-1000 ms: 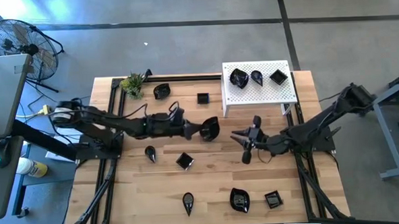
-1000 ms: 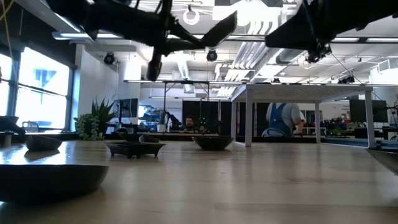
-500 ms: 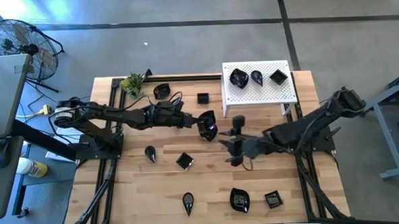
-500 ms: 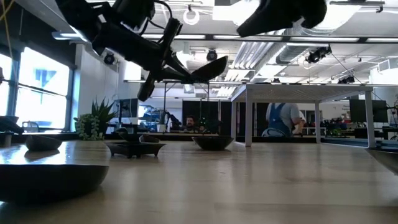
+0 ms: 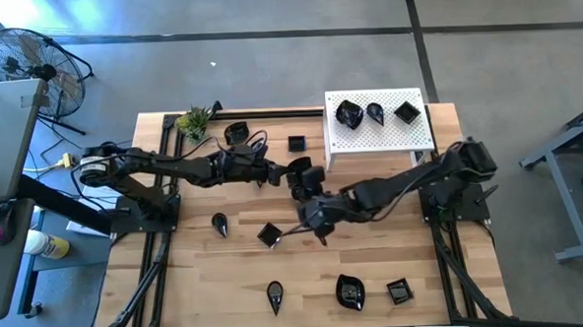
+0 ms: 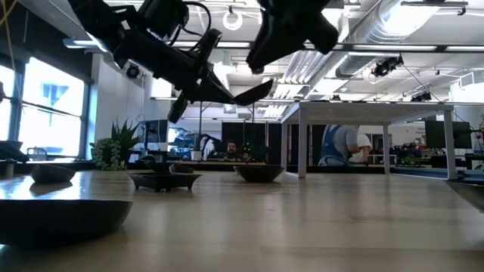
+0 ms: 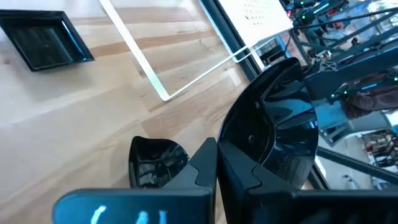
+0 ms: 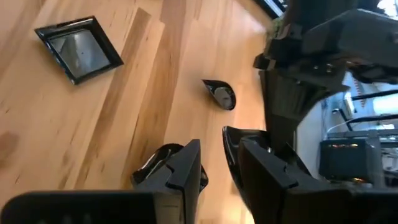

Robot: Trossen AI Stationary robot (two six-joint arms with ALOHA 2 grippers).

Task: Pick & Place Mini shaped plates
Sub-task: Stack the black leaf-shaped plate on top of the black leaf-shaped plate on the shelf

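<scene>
A rounded glossy black mini plate [image 5: 303, 176] hangs above the table's middle, with my left gripper [image 5: 285, 174] shut on it. My right gripper [image 5: 312, 218] has reached in from the right, just on the near side of that plate. Its fingers stand apart, and in the right wrist view the plate's edge [image 8: 232, 152] shows in the gap between them. Three more plates lie on the white perforated platform [image 5: 381, 138] at the back right. Several others lie on the wooden table [image 5: 179, 287], among them a teardrop [image 5: 219, 223] and a square one [image 5: 268, 234]. My left gripper pinches the plate's rim [image 7: 241, 155] between its two shut fingers, coming from the table's left and slanting a little downward. The plate [image 6: 249, 92] sticks out beyond the fingertips, tilted and lifted clear of the table. My right gripper: I cannot tell whether its fingers [image 8: 267, 168] touch the plate.
A small green plant [image 5: 193, 121] stands at the far left corner. Plates lie near it [image 5: 236, 133], beside the platform [image 5: 297, 143] and along the near edge [image 5: 275, 296] [image 5: 349, 292] [image 5: 400, 292]. A fan [image 5: 31, 66] stands off the table. People show in the room behind.
My right gripper has swept toward the table's left, rolling over, and now stands close to the held plate. My left gripper has swung a little toward the far edge with the plate, which has turned in the air and stays clear of the table.
</scene>
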